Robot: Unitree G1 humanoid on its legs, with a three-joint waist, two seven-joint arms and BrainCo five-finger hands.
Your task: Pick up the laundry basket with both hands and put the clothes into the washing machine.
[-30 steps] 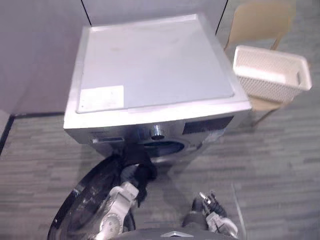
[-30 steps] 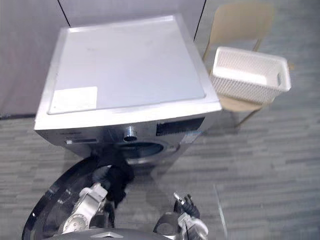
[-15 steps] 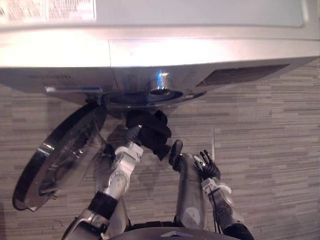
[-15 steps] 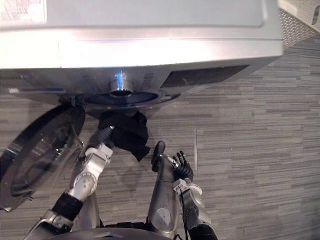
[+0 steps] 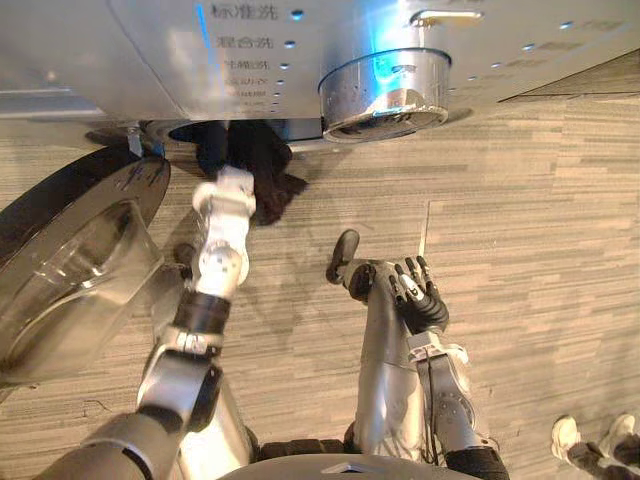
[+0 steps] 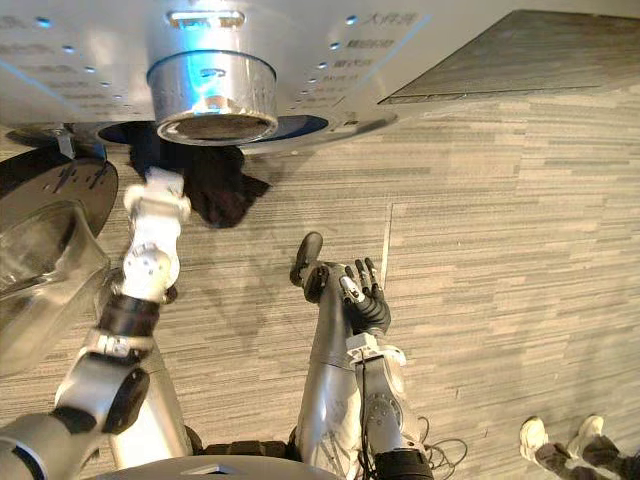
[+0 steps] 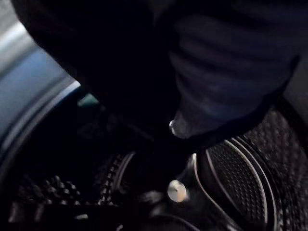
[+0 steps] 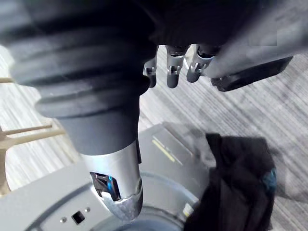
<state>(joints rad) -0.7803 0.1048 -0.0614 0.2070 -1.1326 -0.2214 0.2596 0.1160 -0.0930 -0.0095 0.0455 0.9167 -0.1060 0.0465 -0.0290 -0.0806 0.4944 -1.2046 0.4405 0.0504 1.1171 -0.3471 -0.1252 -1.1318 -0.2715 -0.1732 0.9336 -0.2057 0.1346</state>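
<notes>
The right hand (image 5: 415,295) hung low and nearest, fingers loose and spread, holding nothing. A person's shoes (image 5: 567,437) stood on the grey striped floor (image 5: 530,230) off to its right. The left arm reached farther out to the mouth of the washing machine (image 5: 150,60), where dark clothes (image 5: 262,170) hung out of the opening. The left hand (image 7: 226,77) was buried in them, its fingers gripping the cloth. The round glass door (image 5: 70,260) stood open to the left, and a shiny knob (image 5: 385,85) jutted from the panel above. The left wrist view looked past the cloth into the dotted drum (image 7: 236,183), while the right wrist view caught the clothes drooping from the machine's front
</notes>
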